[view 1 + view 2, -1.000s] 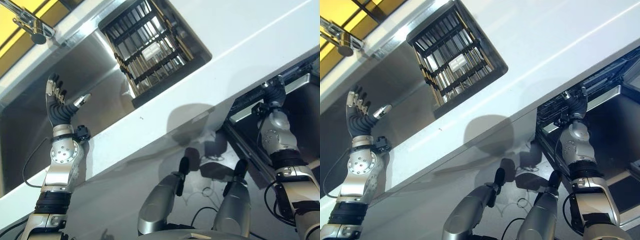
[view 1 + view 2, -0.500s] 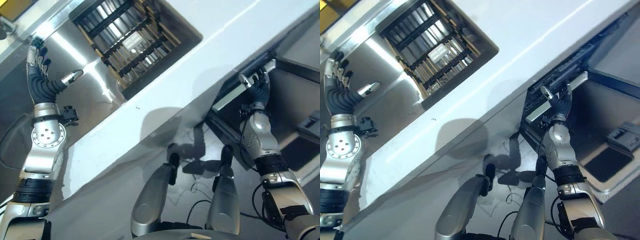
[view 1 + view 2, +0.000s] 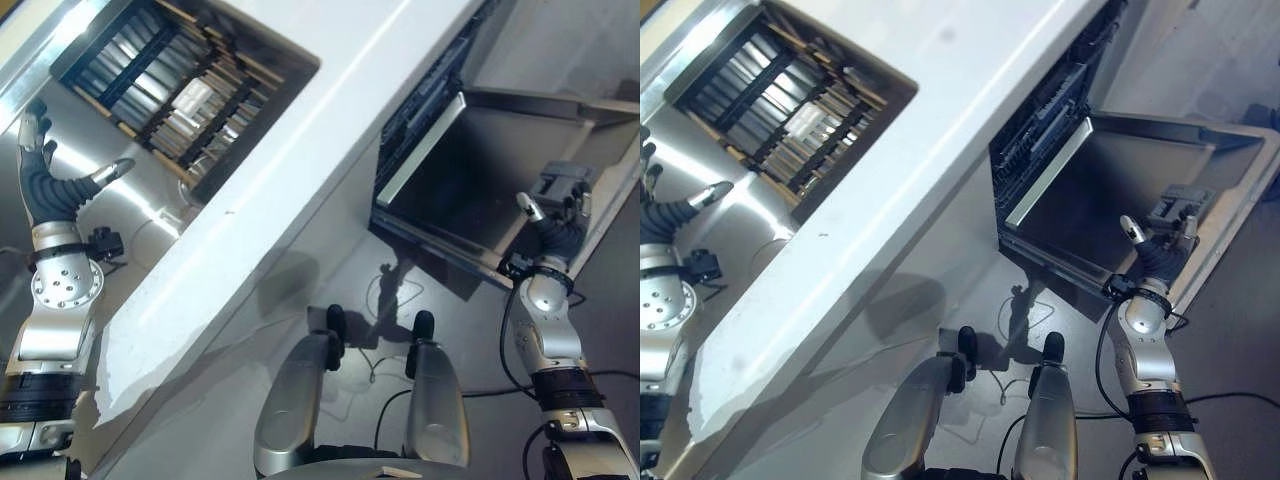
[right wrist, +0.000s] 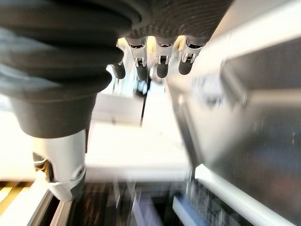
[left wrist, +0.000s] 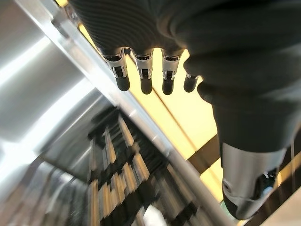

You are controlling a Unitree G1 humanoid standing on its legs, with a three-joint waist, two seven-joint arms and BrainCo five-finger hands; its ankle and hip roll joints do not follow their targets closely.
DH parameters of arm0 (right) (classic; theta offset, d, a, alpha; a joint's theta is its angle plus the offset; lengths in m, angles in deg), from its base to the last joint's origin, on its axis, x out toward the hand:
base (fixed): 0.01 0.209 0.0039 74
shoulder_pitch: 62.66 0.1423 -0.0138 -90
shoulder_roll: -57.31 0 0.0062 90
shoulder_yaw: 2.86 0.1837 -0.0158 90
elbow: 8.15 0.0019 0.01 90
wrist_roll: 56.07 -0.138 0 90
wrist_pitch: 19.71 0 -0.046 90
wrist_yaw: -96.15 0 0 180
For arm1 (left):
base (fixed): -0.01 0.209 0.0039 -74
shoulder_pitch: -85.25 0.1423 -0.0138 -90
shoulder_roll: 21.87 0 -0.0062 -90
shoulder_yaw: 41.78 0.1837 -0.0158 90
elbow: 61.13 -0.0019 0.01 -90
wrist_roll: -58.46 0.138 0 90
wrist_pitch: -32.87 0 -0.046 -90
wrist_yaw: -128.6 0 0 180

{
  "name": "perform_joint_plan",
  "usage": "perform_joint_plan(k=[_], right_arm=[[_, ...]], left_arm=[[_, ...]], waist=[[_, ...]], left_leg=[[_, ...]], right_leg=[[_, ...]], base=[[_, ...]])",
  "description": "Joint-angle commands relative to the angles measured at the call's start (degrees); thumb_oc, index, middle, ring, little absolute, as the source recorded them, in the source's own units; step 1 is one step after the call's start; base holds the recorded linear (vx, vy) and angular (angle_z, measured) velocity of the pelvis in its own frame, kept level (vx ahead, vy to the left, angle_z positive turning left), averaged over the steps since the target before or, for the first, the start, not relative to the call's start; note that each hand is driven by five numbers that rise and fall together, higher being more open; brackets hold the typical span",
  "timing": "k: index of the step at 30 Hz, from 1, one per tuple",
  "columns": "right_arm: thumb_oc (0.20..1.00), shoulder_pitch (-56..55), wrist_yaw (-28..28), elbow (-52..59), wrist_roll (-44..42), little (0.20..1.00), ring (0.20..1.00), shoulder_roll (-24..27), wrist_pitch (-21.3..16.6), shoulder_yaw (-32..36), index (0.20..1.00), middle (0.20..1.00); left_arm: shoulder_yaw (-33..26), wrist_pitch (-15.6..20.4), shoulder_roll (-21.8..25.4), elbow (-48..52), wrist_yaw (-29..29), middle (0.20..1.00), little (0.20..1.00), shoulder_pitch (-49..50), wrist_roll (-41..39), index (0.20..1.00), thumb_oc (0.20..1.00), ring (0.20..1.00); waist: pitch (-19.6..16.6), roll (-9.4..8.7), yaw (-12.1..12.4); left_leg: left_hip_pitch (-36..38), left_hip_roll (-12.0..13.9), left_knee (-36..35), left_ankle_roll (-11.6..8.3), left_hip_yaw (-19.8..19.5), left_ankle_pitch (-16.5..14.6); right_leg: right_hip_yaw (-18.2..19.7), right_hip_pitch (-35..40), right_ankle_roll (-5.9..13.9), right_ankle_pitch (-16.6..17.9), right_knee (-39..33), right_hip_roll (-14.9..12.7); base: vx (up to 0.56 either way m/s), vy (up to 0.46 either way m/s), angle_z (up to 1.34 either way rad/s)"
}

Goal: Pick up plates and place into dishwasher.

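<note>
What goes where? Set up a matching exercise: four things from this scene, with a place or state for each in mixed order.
Things:
1. left robot hand
2. right robot hand
3. rack
4. counter

Places or states:
A. white, between the sink and the dishwasher door
B. standing in the sink
C. open, by the dishwasher door
D. open, raised over the sink

Pairs: 1-D, 2-C, 3-B, 4-A.
</note>
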Motion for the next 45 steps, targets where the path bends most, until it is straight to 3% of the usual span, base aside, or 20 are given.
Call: perform_joint_plan(k=[1,6,11,15,18,21,24,29,32,33,34,36,39,45], right_arm=[[1.0,0.13,9.83,6.29,7.22,1.0,1.0,3.11,-0.67,3.59,1.0,1.0],[1.0,-6.76,17.53,8.51,13.98,1.0,1.0,1.15,-1.27,7.92,1.0,1.0],[1.0,-10.37,23.92,6.45,11.96,1.0,1.0,-0.88,-4.03,8.74,1.0,1.0],[1.0,-11.24,23.65,-0.46,1.03,1.0,1.0,-2.98,-9.15,9.87,1.0,1.0],[1.0,-10.27,20.02,-6.27,-4.11,1.0,1.0,-3.73,-13.81,10.05,1.0,1.0],[1.0,-8.94,18.29,-9.02,-8.21,1.0,1.0,-3.78,-18.01,9.75,1.0,1.0],[1.0,-6.75,12.77,-11.67,-19.35,1.0,1.0,-4.1,-23.41,10.04,1.0,1.0],[1.0,-3.18,3.87,-11.44,-31.65,1.0,1.0,-4.73,-29.29,9.03,1.0,1.0],[1.0,-0.36,1.37,-11.96,-34.83,1.0,1.0,-4.73,-32.59,8.59,1.0,1.0],[1.0,0.66,1.41,-11.99,-34.78,1.0,1.0,-4.86,-34.37,8.55,1.0,1.0],[1.0,1.25,1.21,-11.81,-34.48,1.0,1.0,-4.9,-35.19,8.45,1.0,1.0],[1.0,4.0,2.23,-10.83,-33.52,1.0,1.0,-5.36,-37.8,8.08,1.0,1.0],[1.0,8.26,-2.6,-9.32,-37.79,1.0,1.0,-6.12,-37.49,7.31,1.0,1.0],[1.0,16.18,-27.98,-8.61,-49.47,1.0,1.0,-3.83,-24.88,3.65,1.0,1.0]], left_arm=[[5.06,1.25,-12.02,2.63,-0.74,1.0,1.0,-2.0,0.05,1.0,1.0,1.0],[4.57,2.68,-15.84,3.19,-0.46,1.0,1.0,2.18,-0.58,1.0,1.0,1.0],[4.85,5.72,-18.97,1.83,-1.38,1.0,1.0,4.76,-1.81,1.0,1.0,1.0],[6.18,7.8,-20.2,-0.02,-1.43,1.0,1.0,4.67,-2.39,1.0,1.0,1.0],[7.02,8.36,-20.75,0.06,-1.6,1.0,1.0,4.43,-2.53,1.0,1.0,1.0],[8.07,8.76,-21.13,-0.33,-2.61,1.0,1.0,3.8,-2.13,1.0,1.0,1.0],[10.41,9.66,-21.04,-1.0,-4.31,1.0,1.0,3.22,-1.9,1.0,1.0,1.0],[12.99,9.89,-19.97,0.11,-5.5,1.0,1.0,4.02,-1.36,1.0,1.0,1.0],[13.94,10.61,-19.52,0.42,-6.89,1.0,1.0,4.31,-1.37,1.0,1.0,1.0],[14.36,11.21,-19.22,0.54,-7.33,1.0,1.0,4.69,-1.25,1.0,1.0,1.0],[14.2,11.49,-19.15,0.61,-7.59,1.0,1.0,4.61,-1.15,1.0,1.0,1.0],[14.9,12.33,-18.87,1.04,-7.4,1.0,1.0,5.15,-0.77,1.0,1.0,1.0],[16.04,12.34,-18.05,2.52,-7.71,1.0,1.0,5.12,-0.07,1.0,1.0,1.0],[16.2,11.45,-16.85,6.11,-4.94,1.0,1.0,5.37,-2.33,1.0,1.0,1.0]], waist=[[-0.16,2.67,-4.21],[0.22,5.26,-7.44],[1.54,8.32,-10.76],[1.74,10.64,-12.34],[1.74,12.38,-12.4],[1.74,14.01,-12.19],[1.74,16.76,-11.48],[1.74,19.96,-9.25],[1.74,20.95,-8.48],[1.74,21.19,-7.98],[1.74,21.32,-7.91],[1.74,21.47,-7.35],[1.74,21.14,-6.89],[1.74,20.09,-5.36]], left_leg=[[3.81,-0.68,-7.44,-2.5,-3.94,3.39],[4.21,-0.94,-7.21,-3.11,-1.78,3.26],[4.34,-0.8,-8.11,-3.96,1.53,3.52],[4.45,-1.19,-9.54,-4.64,3.21,3.5],[3.56,-1.71,-10.61,-4.82,4.02,4.2],[0.84,-2.07,-9.57,-4.95,4.1,4.47],[-4.45,-2.68,-5.81,-4.64,3.56,3.92],[-13.09,-3.66,3.11,-3.36,2.87,0.67],[-16.1,-3.9,6.87,-2.88,2.9,-0.83],[-16.68,-4.18,9.42,-2.9,2.57,-3.15],[-18.29,-4.1,9.77,-2.59,2.99,-2.22],[-20.71,-4.42,15.14,-2.52,3.04,-5.24],[-25.42,-4.45,21.92,-2.22,3.48,-7.49],[-32.88,-4.61,32.45,-2.21,3.17,-10.59]], right_leg=[[1.12,0.38,-3.19,5.26,0.02,-0.37],[3.49,-0.21,-2.8,5.26,-0.75,-1.13],[5.86,-1.38,-1.91,5.99,-2.97,-2.09],[7.77,-2.02,-1.02,6.88,-5.56,-2.95],[8.82,-3.26,-0.66,8.57,-7.79,-4.0],[9.47,-6.49,-0.85,8.18,-6.01,-4.15],[10.17,-12.62,-1.87,4.73,1.49,-3.63],[11.25,-22.73,-4.53,-2.78,17.79,-2.68],[11.94,-26.78,-5.39,-5.89,24.02,-1.98],[12.27,-27.56,-5.62,-8.95,27.52,-1.77],[12.13,-29.25,-5.98,-7.95,27.95,-1.76],[12.15,-31.34,-6.31,-11.92,34.14,-1.22],[11.82,-35.29,-6.98,-14.92,40.81,0.24],[11.13,-40.74,-8.14,-19.27,50.35,2.57]], base=[[0.03,0.094,-0.12],[0.03,0.115,-0.22],[0.03,0.172,-0.27],[0.07,0.13,-0.4],[0.03,0.069,-0.21],[-0.02,0.028,-0.15],[-0.05,-0.005,0.05],[-0.08,-0.111,0.23],[-0.01,-0.106,0.21],[-0.02,-0.144,0.19],[0.07,-0.17,0.24],[0.02,-0.185,0.27],[-0.01,-0.172,0.31],[0.01,-0.114,0.21]])
